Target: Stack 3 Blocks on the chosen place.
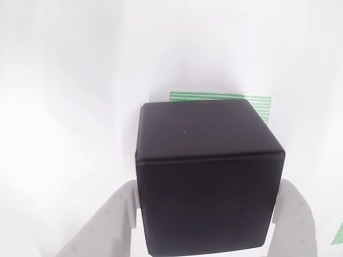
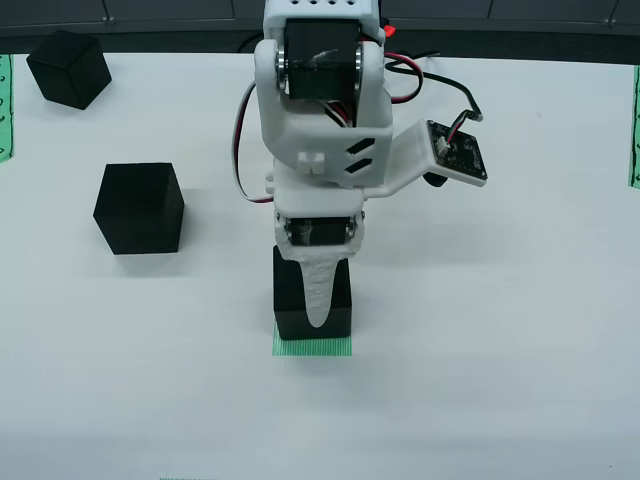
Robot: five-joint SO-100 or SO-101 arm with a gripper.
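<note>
In the view that rides on the gripper, a smooth black block (image 1: 206, 176) sits between my two white fingers (image 1: 115, 214), which press against its sides. Behind it shows the chosen place (image 1: 214, 96), a patch of green and white stripes. From above, the same block (image 2: 287, 300) rests on the chosen place (image 2: 313, 346), with my gripper (image 2: 318, 300) shut on it from over the top. Two more black blocks lie apart on the white table: one to the left (image 2: 140, 208) and one at the far left corner (image 2: 68, 68).
The arm's white body (image 2: 320, 110) with red and black cables stands behind the patch. A small camera board (image 2: 457, 150) sticks out to its right. Green striped strips mark the table's left edge (image 2: 4, 105) and right edge (image 2: 635, 125).
</note>
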